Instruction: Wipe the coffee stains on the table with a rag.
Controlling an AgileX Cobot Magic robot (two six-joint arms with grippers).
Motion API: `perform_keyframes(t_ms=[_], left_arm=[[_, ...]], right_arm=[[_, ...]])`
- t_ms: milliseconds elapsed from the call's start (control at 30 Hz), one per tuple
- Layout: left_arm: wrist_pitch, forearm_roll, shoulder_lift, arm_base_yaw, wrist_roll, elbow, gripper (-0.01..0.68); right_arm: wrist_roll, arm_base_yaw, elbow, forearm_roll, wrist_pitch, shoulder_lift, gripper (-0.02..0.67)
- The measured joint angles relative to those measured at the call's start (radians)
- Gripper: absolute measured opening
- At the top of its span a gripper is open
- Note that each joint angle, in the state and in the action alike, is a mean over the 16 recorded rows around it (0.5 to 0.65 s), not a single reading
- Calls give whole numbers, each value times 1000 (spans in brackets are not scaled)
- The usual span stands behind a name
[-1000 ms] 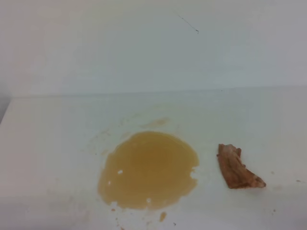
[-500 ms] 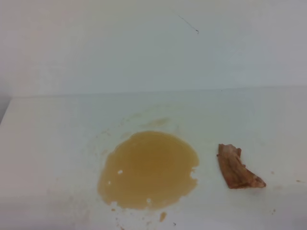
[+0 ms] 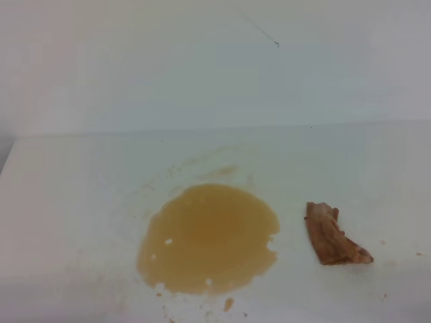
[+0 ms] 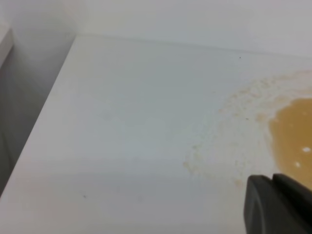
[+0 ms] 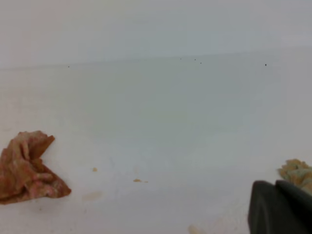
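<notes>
A large rounded puddle of tan-brown coffee [image 3: 210,239] sits on my plain white counter [image 3: 67,202], fringed by faint specks. The small wrinkled reddish-brown rag [image 3: 333,235] lies flat to its right, near but apart, untouched. My right hand [image 5: 282,207] is closed, empty, at the frame's corner; whether my left hand [image 4: 278,204] is apart, I cannot tell.

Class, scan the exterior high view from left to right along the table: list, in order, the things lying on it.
coffee stains, a large tan puddle left of centre → rag, a small crumpled reddish-brown cloth lying apart from the puddle, to its right. Both lie on the white table.
</notes>
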Motion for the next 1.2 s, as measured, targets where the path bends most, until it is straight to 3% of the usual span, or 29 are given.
perform_keyframes(t_ms=[533,833,1200], left_arm=[[0,0,0,0,0,0,1],[0,0,0,0,0,0,1],[-3,0,2,0,0,-2,0]], right_arm=[[0,0,2,-8,-54,-2,-3],[8,0,2,11,-195,-2,-3],[85,0,1,132,-382,-2,-3]])
